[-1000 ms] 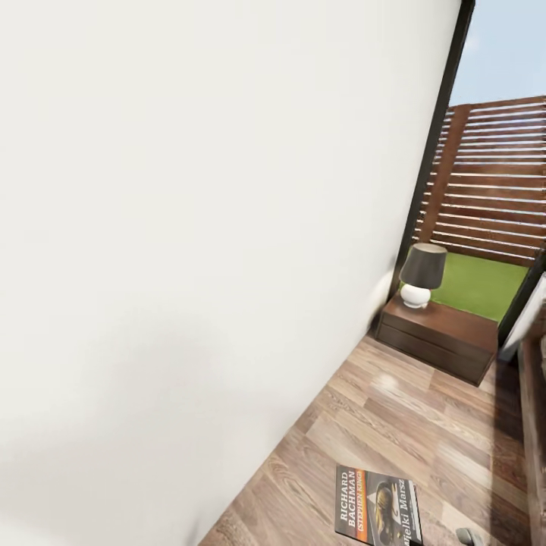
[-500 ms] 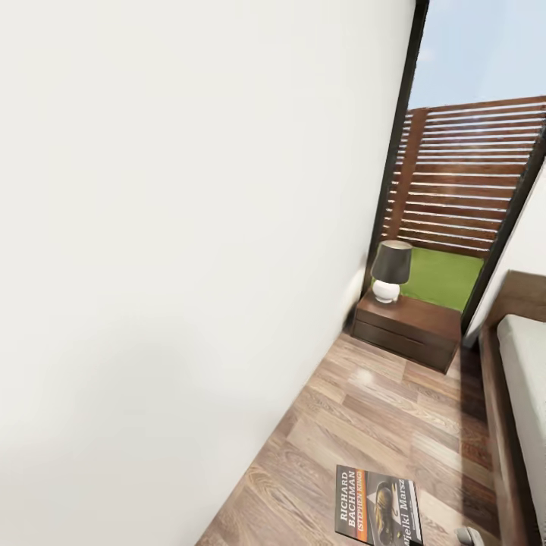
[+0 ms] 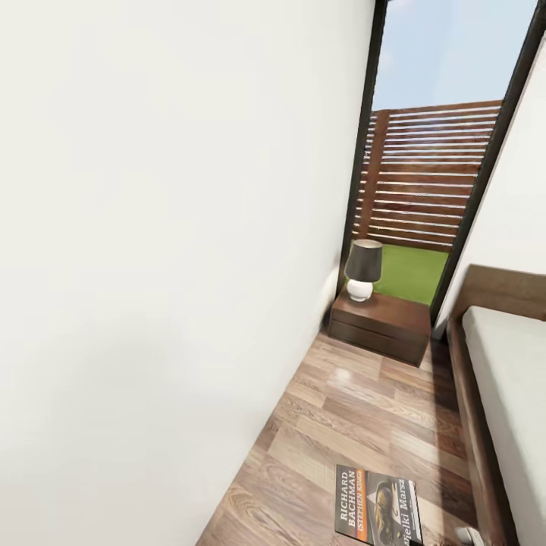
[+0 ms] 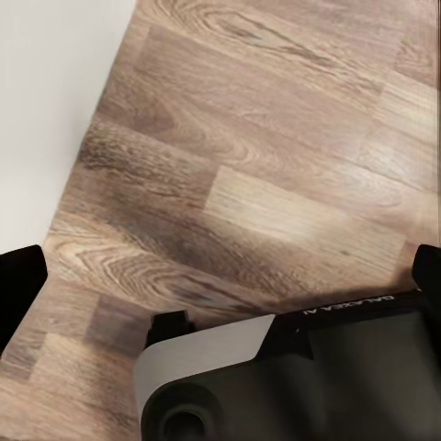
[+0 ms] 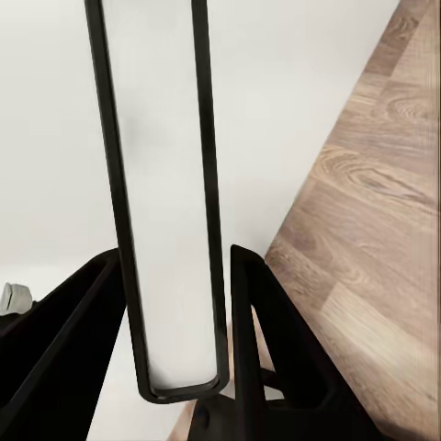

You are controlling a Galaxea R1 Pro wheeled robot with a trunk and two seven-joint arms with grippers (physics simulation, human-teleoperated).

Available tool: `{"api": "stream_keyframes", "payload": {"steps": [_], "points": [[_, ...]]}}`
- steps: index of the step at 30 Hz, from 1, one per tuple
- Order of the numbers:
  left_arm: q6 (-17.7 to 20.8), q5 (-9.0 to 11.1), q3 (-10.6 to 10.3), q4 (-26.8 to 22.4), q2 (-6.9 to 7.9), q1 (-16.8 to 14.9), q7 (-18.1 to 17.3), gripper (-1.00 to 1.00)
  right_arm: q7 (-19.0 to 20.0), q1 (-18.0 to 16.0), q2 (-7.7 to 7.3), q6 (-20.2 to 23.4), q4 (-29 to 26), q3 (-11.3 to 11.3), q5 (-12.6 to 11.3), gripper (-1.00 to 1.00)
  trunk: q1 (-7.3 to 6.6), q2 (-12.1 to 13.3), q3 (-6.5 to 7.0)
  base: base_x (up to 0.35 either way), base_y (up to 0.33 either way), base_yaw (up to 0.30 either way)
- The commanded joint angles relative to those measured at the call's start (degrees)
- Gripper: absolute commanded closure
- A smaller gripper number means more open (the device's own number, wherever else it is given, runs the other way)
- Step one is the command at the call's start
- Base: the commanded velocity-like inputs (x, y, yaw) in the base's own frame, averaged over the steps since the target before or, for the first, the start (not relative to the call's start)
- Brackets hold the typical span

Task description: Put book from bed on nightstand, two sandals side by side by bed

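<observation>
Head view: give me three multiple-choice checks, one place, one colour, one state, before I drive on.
1. The lamp stands on: A the bed; B the nightstand; C the floor.
2. Its shade is: A dark; B blue; C white.
3. The right gripper is: A open; B shut on the book; C shut on a sandal.
Answers: B, its white base rests on the cabinet top; A, dark above the white base; B, the fingers clamp the book edge-on.
</observation>
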Motion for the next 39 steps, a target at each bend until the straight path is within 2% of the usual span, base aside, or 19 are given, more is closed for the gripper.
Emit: {"api": "stream_keyframes", "payload": {"steps": [1, 27, 39], "points": [[-0.2, -0.5, 0.5, 0.0, 0.01, 0.0, -0.1, -1.00, 0.2, -0.1, 0.01, -0.3, 0.2, 0.2, -0.4, 1.00, 0.02, -0.1, -0.09, 0.007, 0.000, -0.234], [-0.2, -0.5, 0.5, 0.0, 0.01, 0.0, -0.1, -1.00, 0.2, -0.1, 0.01, -0.3, 0.2, 0.2, -0.4, 1.00, 0.02, -0.1, -0.09, 0.002, 0.000, -0.235], [-0.1, -0.5, 0.5, 0.0, 0.01, 0.0, -0.1, -1.00, 0.2, -0.1, 0.01, -0.3, 0.2, 0.2, -0.4, 1.00, 0.02, -0.1, -0.09, 0.281, 0.000, -0.234]]}}
